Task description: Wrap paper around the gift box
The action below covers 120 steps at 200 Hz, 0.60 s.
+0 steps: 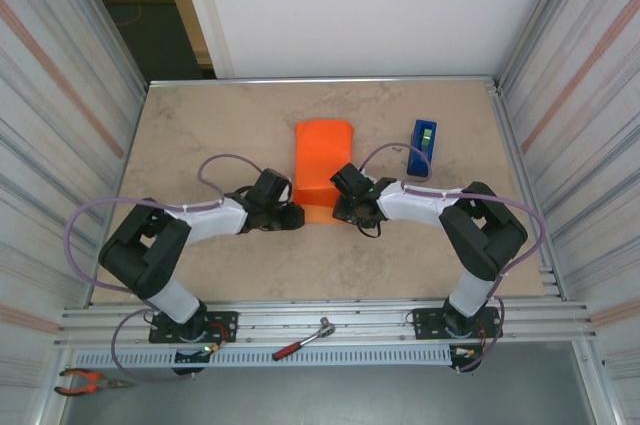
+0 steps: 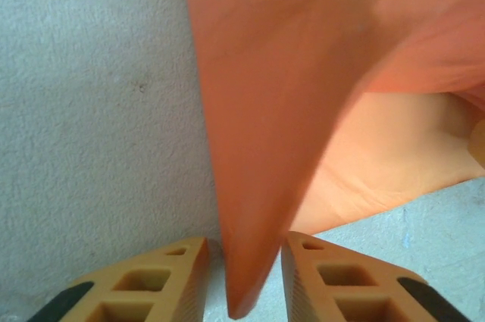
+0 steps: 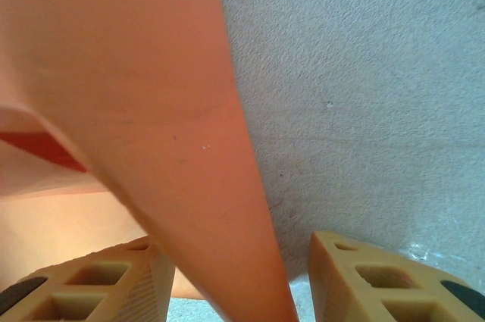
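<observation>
Paper (image 1: 322, 150) (orange, raised) sits inside left gripper (image 2: 245, 261) and right gripper (image 3: 236, 261).

Arms: 2, the left arm (image 1: 190, 225) and the right arm (image 1: 440, 207), each with black joint housings and white-grey link shells.
Bases (image 1: 190, 327): black, on flat black plates.
Cables (image 1: 85, 220): pale purple, 1 thin loop along each arm.
Grippers: the left gripper (image 1: 297, 215) and the right gripper (image 1: 339, 210) have black bodies.
Fingers (image 2: 151, 284): ochre-yellow plastic with rectangular hollow cells, fine ribs on the inner faces and black inserts low at the outer side.
</observation>
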Each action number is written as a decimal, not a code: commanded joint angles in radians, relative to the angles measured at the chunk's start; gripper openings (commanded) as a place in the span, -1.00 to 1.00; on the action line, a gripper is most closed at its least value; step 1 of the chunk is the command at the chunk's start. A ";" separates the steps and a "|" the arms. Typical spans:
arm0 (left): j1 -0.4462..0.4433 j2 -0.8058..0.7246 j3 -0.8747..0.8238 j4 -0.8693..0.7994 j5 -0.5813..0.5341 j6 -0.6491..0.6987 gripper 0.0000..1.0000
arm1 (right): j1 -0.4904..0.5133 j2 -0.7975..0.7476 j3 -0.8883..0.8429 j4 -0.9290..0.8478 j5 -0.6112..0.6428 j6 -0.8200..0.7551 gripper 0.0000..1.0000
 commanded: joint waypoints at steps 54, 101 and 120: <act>-0.007 0.012 0.047 -0.017 -0.091 -0.001 -0.18 | -0.010 -0.002 0.033 -0.039 -0.022 -0.043 -0.14; -0.007 0.041 0.083 -0.026 -0.085 0.010 -0.46 | -0.019 0.006 0.032 -0.034 -0.051 -0.059 -0.58; -0.009 0.041 0.082 -0.023 -0.078 0.006 -0.71 | -0.022 0.006 0.027 -0.032 -0.057 -0.059 -0.90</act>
